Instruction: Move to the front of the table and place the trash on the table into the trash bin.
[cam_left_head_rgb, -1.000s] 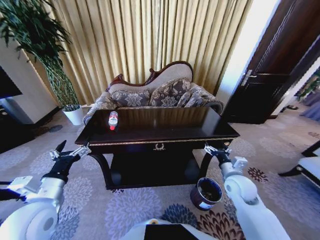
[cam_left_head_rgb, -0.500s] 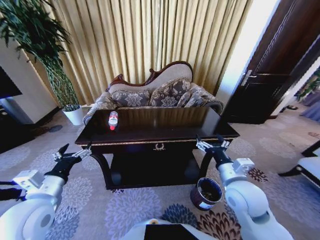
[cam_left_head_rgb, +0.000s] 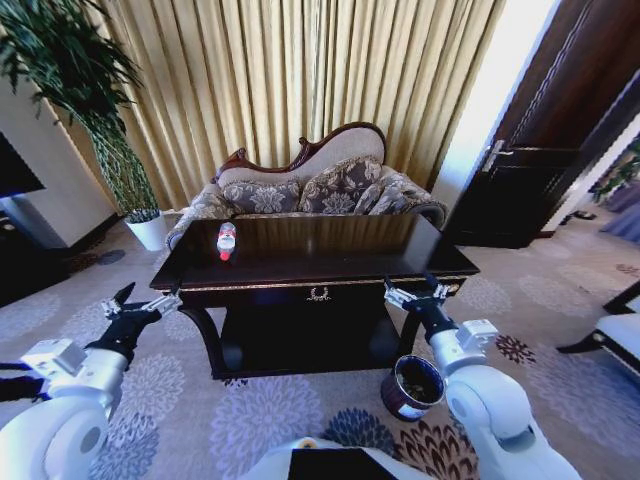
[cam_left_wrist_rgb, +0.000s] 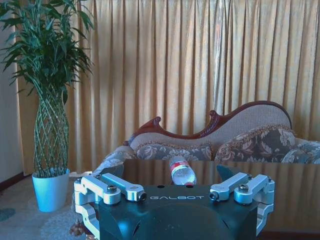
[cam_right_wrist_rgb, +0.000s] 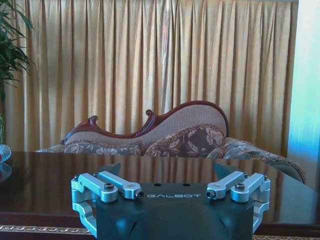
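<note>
facing dark glossy table (cam_left_head_rgb: 330, 262), bottle (cam_left_head_rgb: 227, 240) lying on it, sofa (cam_left_head_rgb: 310, 185) & curtains (cam_left_head_rgb: 300, 80) behind, both grippers spread wide

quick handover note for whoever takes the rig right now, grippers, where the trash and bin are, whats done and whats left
Left gripper: open, empty, hanging off the table's front left corner.
Right gripper: open, empty, at the table's front edge near the right leg.
Trash: one clear bottle with a red label lies on its side on the tabletop, back left part, untouched.
Trash bin: on the carpet off the table's front right leg, upright, just below the right arm.
Done: the robot faces the table's front.
Left: grasp the bottle and drop it into the bin.
</note>
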